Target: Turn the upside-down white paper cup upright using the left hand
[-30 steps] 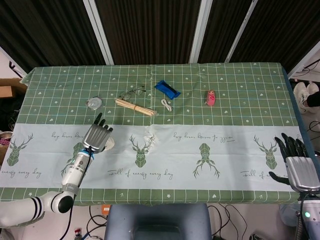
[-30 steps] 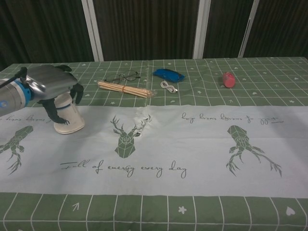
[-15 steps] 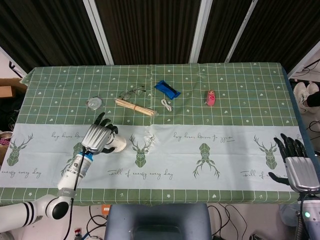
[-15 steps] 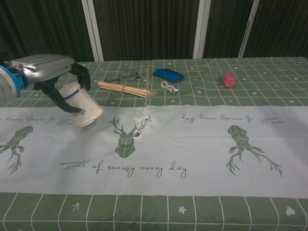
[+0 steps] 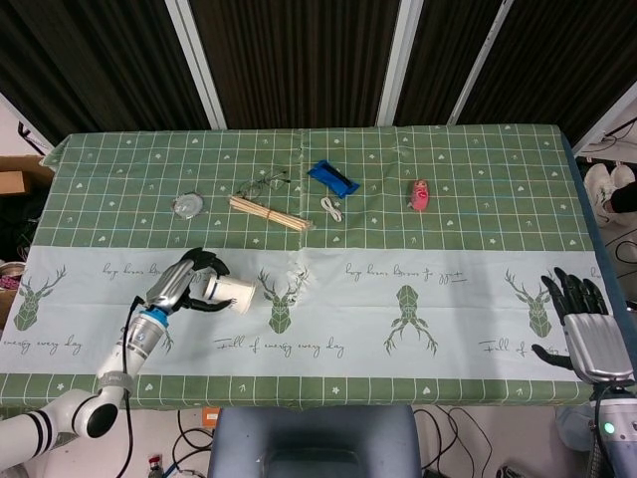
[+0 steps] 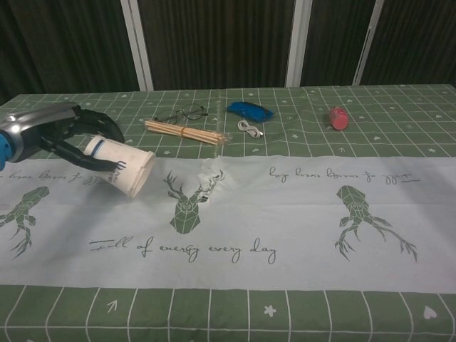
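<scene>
The white paper cup (image 6: 121,170) is held above the left part of the table (image 6: 299,214), over the pale band of the cloth, by the left hand (image 6: 68,135). It is grasped around its closed-base end with the dark fingers (image 6: 91,162) wrapped over and under the wall. The cup is carried tilted on its side, open mouth pointing toward the table's middle and slightly down. This is judged to be a midway pose of the turn, with the mouth not yet brought to face up. A grip near the base is likely chosen so that the rim is left free for the rotation.

The right hand (image 5: 585,329) is seen only in the head view, at the table's near right corner; nothing is held in it and its fingers are spread.

From the chest view the cup's lift off the cloth and its blue band are made plain. From the head view its place relative to the wooden sticks (image 5: 269,214), the glasses (image 5: 264,183) and the small round lid (image 5: 187,205) is given, all lying well apart from it on the green grid.
</scene>
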Available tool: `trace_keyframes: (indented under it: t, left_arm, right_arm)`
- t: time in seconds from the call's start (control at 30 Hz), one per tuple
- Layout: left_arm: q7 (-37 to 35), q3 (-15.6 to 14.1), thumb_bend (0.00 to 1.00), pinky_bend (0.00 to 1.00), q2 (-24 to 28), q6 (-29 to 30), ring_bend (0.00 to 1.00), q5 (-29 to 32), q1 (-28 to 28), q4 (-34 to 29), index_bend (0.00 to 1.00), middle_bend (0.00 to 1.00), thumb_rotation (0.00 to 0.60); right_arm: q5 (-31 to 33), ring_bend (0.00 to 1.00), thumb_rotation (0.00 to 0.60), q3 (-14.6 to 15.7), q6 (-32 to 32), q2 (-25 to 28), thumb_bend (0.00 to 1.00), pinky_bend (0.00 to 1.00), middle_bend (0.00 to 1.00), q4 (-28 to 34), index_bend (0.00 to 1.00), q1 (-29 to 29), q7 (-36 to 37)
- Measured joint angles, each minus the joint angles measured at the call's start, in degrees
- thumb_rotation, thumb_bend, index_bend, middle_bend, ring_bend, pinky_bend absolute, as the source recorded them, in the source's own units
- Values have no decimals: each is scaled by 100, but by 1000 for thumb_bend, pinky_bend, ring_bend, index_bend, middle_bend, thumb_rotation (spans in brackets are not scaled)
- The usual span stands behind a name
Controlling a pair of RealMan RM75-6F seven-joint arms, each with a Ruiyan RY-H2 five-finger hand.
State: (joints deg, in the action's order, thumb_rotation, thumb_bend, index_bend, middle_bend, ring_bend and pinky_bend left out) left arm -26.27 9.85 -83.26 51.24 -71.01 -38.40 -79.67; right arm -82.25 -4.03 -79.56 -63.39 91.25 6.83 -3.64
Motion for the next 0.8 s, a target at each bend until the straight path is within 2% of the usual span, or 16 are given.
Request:
trace_keyframes:
  t: [0.17,0.5,0.57,0.63,0.67,0.73,0.8]
  left_arm:
    - [-360,-91,177,70,-186,-111,126,-262,82,504,404,408,599]
    - [-699,-304,177,68,-389,9,101,-728,176,1066,374,370,599]
    - [-738,-330,173,62,-404,33,70,-766,184,1107,326,311,599]
    - [-700,-385,173,44,-397,44,25,-826,195,1139,223,206,599]
    - [-687,-422,174,33,-386,42,14,-868,199,1149,139,129,599]
    - [-666,-502,171,21,-338,25,6,-970,198,1164,45,44,599]
    - [-621,-561,168,12,-269,19,2,-1053,196,1173,5,11,599]
  right_arm:
    - [6,0,600,4,16,-9,5,1,1,-8,0,8,-15]
    - [8,0,600,10,21,-2,4,1,1,0,0,9,-23]
    - [12,0,600,15,43,-6,5,1,1,-7,0,16,-40]
    - [26,0,600,12,55,-10,4,1,1,-11,1,23,-42]
    - [39,0,600,11,62,-10,4,1,1,-11,0,23,-41]
    - [40,0,600,12,69,-10,4,1,1,-14,0,23,-38]
    - [52,0,600,10,73,-10,4,1,1,-9,1,25,-43]
